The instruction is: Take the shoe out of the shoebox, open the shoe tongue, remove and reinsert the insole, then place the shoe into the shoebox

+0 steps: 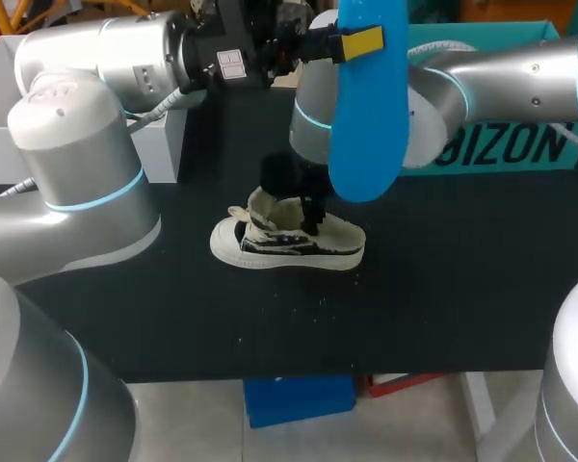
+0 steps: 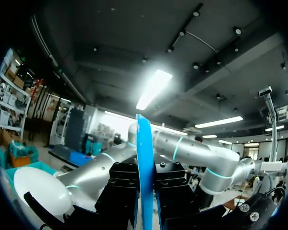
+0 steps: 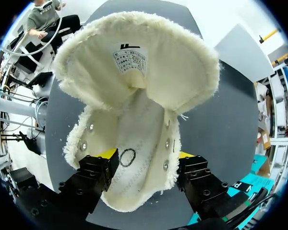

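Observation:
A cream high-top shoe [image 1: 270, 245] with a dark-striped side stands on its sole on the black table [image 1: 462, 279]. My right gripper [image 1: 313, 207] comes down onto its open collar. In the right wrist view the fleece-lined shoe [image 3: 134, 72] lies with its tongue folded forward, and my right gripper [image 3: 146, 160] is part open around it, one finger on each side of the collar. High above the table my left gripper [image 1: 356, 43] is shut on a blue insole [image 1: 366, 106] that hangs downward over the shoe. The left wrist view shows the insole [image 2: 145, 167] edge-on between the fingers of my left gripper [image 2: 145, 203].
A teal open box [image 1: 506, 144] stands at the back right behind my right arm. A white box [image 1: 164, 144] sits at the back left. Bare black tabletop lies in front of and to the right of the shoe.

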Tool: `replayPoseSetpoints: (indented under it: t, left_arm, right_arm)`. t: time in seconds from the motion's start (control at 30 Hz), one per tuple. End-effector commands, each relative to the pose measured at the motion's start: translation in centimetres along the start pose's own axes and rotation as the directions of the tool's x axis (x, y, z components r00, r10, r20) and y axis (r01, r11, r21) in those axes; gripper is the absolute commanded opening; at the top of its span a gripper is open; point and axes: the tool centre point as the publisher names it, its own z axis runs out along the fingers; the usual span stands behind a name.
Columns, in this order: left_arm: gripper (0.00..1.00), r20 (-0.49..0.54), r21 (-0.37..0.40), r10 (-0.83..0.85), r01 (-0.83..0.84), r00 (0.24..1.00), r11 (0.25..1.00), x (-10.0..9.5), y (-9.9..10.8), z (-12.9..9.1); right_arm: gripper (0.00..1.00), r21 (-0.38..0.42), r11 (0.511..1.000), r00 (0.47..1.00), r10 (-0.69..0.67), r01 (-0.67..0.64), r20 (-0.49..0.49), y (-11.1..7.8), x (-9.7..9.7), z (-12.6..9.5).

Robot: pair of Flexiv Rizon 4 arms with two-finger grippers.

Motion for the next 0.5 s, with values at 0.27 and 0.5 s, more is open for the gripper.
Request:
replayPoseSetpoints:
  t: [0.27, 0.5]
  left_arm:
    - [0.0, 0.004, 0.0, 0.001, -0.001, 1.0, 1.0, 0.05, 0.09, 0.11]
    - [0.0, 0.004, 0.0, 0.001, -0.001, 1.0, 1.0, 0.05, 0.09, 0.11]
  right_arm:
    - [0.62, 0.107, 0.994, 1.0, 0.002, 0.0, -0.02, 0.71, -0.83, 0.6]
    - [0.0, 0.081, 0.997, 0.999, 0.022, -0.018, -0.045, 0.67, -0.78, 1.06]
